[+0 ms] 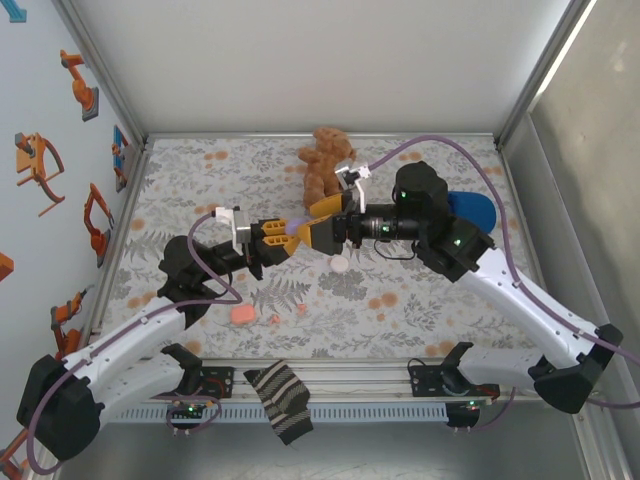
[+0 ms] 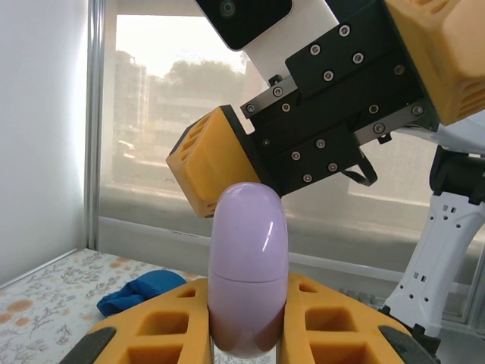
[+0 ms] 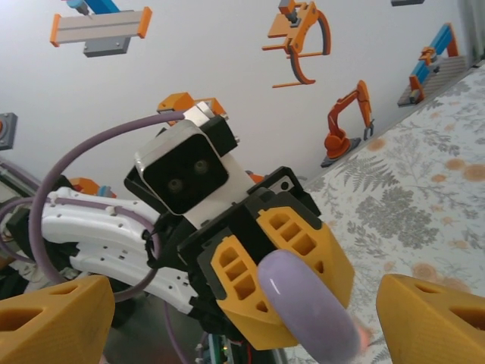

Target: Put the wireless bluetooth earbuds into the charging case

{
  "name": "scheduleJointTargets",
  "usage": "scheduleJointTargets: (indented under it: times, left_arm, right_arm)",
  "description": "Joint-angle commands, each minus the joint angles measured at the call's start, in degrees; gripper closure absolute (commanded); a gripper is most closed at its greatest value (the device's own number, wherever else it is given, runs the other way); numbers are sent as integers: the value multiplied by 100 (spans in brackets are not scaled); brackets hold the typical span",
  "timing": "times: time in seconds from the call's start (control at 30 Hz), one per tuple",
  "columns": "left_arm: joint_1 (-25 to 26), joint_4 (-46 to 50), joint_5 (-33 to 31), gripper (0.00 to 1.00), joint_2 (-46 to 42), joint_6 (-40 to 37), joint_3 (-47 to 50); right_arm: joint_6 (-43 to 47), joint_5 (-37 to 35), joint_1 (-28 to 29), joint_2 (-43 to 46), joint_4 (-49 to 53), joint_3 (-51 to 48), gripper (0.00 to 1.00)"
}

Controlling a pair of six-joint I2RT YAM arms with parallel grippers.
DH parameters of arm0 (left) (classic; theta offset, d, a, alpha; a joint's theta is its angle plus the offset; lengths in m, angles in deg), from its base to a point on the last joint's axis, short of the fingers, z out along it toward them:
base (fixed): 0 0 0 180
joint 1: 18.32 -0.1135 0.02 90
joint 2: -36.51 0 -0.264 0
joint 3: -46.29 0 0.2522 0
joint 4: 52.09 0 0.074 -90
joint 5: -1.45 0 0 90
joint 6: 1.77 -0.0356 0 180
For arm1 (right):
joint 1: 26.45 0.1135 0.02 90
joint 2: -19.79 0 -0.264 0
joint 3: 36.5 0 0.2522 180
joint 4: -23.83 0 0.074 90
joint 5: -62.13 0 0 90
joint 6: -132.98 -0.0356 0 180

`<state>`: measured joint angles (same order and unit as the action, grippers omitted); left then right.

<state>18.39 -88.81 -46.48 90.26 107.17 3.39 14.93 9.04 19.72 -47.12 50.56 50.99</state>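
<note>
Arms meet above mid-surface (image 1: pixel 200 180) in the overhead view, well clear of the side walls. The left end effector (image 1: pixel 283 236) is clamped on a lilac charging case; the right end effector (image 1: pixel 314 228) stands open just beside it. A salmon-pink object lies near the front edge with two reddish earbuds (image 1: pixel 274 320) just right of it and bare room around.

Left wrist: the case stands upright between orange fingers (image 2: pixel 159 330).

Right wrist: wide jaws flank the case without touching it.

Left tool (image 1: pixel 283 233) clamps the purple case (image 2: pixel 248 265); right tool (image 1: pixel 318 228) gapes wide facing it, both aloft.
</note>
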Motion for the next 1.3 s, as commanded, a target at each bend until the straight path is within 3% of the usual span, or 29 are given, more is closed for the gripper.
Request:
scheduleJointTargets:
  times: [0.0, 0.17, 0.4, 0.7, 1.07, 1.27]
  left_arm:
    - [-5, -92, 143, 100, -138, 153, -142]
    - [10, 64, 216, 100, -280, 180, -157]
    - [38, 164, 194, 100, -444, 189, -101]
    - [55, 214, 241, 100, -544, 180, -98]
    - [58, 331, 246, 100, -644, 136, -98]
    - [64, 338, 244, 100, -644, 113, -91]
  right_arm:
    - [710, -441, 32, 258, 319, 169, 12]
    - [1531, -244, 26, 354, 351, 84, 18]
    - [2653, 557, 41, 416, 182, -79, 23]
    - [3317, 628, 59, 171, 381, 23, 25]
    - [3357, 853, 111, -334, 454, 343, 45]
    - [3203, 1017, 138, -436, 303, 326, 62]
